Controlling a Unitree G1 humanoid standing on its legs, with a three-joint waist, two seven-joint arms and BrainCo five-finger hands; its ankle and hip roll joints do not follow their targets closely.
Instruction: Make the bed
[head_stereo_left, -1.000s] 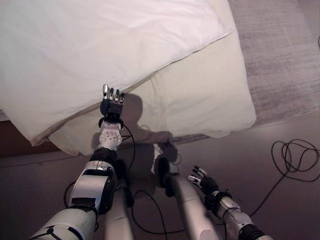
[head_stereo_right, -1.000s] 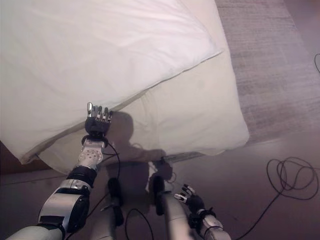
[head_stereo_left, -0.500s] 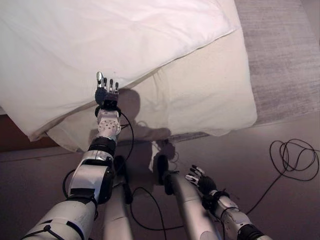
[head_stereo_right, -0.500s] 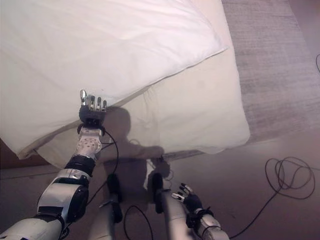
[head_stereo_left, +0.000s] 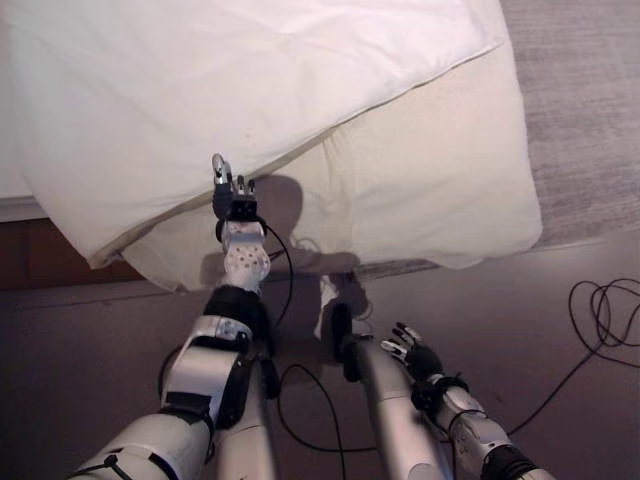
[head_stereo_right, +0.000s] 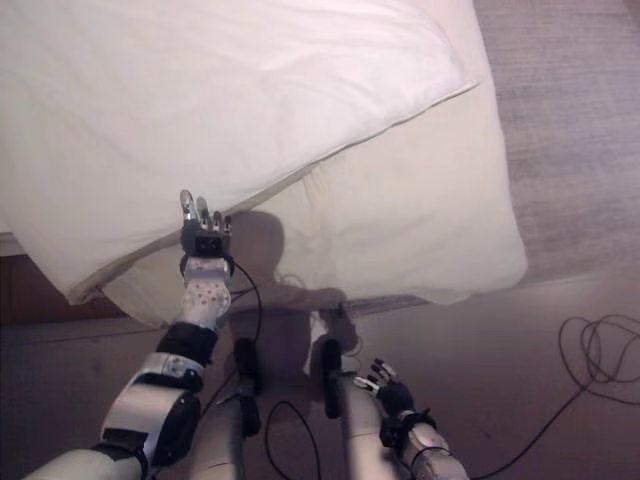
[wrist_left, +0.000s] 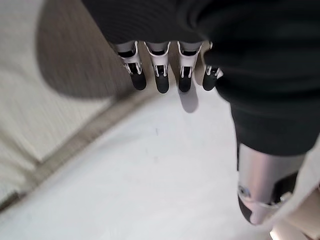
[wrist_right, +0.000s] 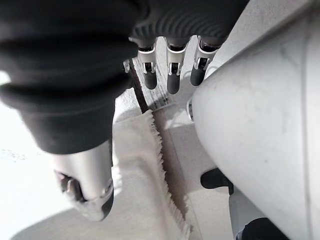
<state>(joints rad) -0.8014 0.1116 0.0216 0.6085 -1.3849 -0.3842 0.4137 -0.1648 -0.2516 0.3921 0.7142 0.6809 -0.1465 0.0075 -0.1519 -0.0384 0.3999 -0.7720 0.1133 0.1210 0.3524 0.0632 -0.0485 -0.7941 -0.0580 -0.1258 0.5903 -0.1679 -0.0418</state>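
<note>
The large white duvet (head_stereo_left: 230, 80) lay across the bed, its lower hem draped over a cream under-blanket (head_stereo_left: 430, 190) that hung down toward the grey floor (head_stereo_left: 90, 350). The left hand (head_stereo_left: 231, 190) reached up to that hem with fingers straight and relaxed, holding nothing. The right hand (head_stereo_left: 415, 355) hung low near the floor, loosely spread and empty. I judged it was about to grasp; next it needed to curl round the hem and pull it straight.

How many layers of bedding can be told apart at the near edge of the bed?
2: a white duvet on top, with the left hand at its edge, and a cream blanket beneath it, hanging toward the floor. Further layers may be hidden underneath.
</note>
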